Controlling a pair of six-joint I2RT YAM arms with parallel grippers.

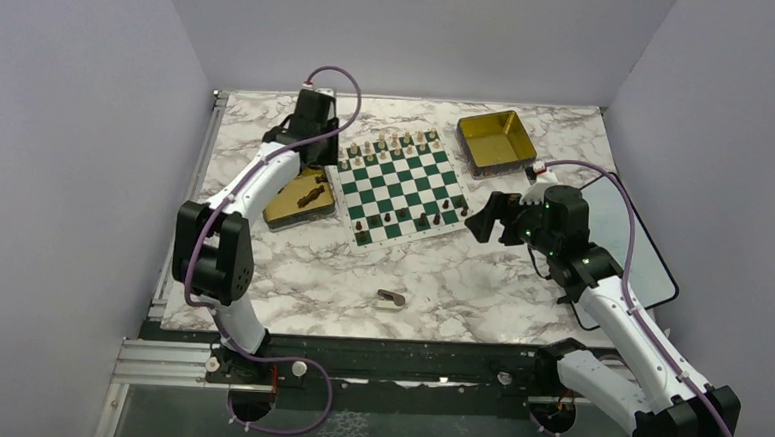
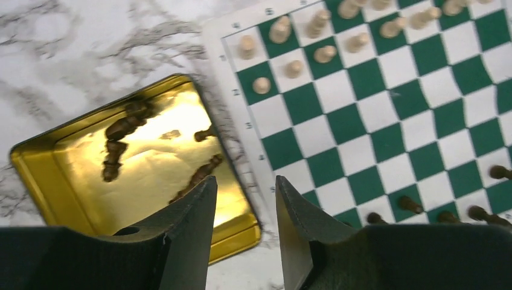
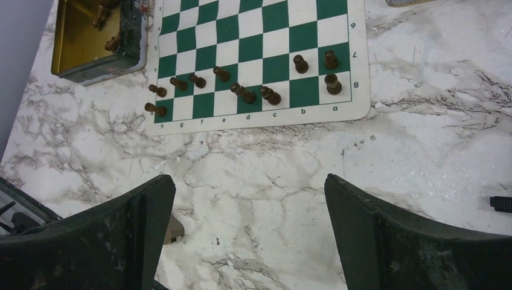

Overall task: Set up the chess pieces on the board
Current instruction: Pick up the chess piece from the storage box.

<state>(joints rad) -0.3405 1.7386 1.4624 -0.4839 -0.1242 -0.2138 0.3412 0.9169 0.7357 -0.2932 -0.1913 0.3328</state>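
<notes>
Left gripper [image 2: 244, 187] hangs w/ jaws partly spread and nothing between them, over the board-side wall of the tin [image 2: 60, 181]. The tin sits near the table's [image 2: 72, 48] left edge, just beside the board's [image 2: 362, 121] left border. Right gripper [image 3: 246, 184] is spread wide and empty above bare table, off the board's near-right corner.

Step in hand, prob.: fetching the next dark piece from the tin. Several pieces [image 2: 121, 128] lie flat on the tin floor. Others stand upright on the board's two near rows, w/ gaps showing there, so the setup looks partway done.

The nearest piece [image 2: 196, 175] lies on its side just ahead of the left finger. Its long axis runs diagonally, one end toward the board-side wall, the other toward the tin's middle (can't tell which end is the head).

Next move calls for shifting over a piece at the tin's left side, turning the wrist so the fingers straddle across its axis, then descending and closing on the mid-body. After that it must be stood upright on a vacant near-row square.
</notes>
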